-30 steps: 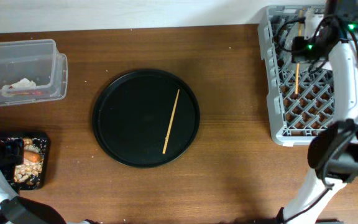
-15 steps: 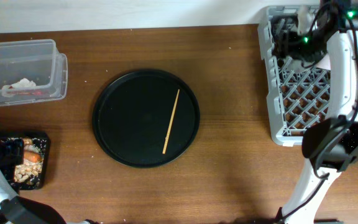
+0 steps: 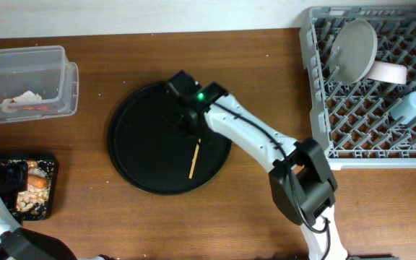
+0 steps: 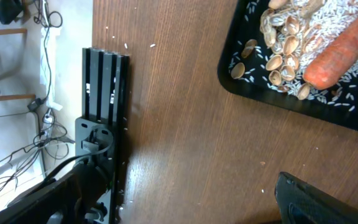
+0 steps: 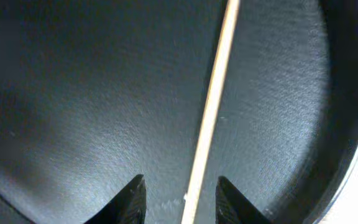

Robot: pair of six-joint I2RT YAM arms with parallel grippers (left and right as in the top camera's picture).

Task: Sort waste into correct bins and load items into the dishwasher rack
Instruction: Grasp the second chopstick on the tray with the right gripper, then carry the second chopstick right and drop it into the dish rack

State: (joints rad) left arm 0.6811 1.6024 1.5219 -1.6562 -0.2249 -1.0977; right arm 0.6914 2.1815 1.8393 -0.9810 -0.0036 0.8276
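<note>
While the right end effector (image 5: 182, 198) straddles the chopstick (image 5: 213, 99), fingers spread | chopstick looks light, stiff, slick | best pinched near mid-length, squarely.

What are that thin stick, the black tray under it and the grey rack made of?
Chopstick: likely wood, pale tan and matte. Tray: probably plastic, black, finely pebbled with a soft sheen. Rack: seemingly moulded plastic, uniform matte grey lattice.
</note>
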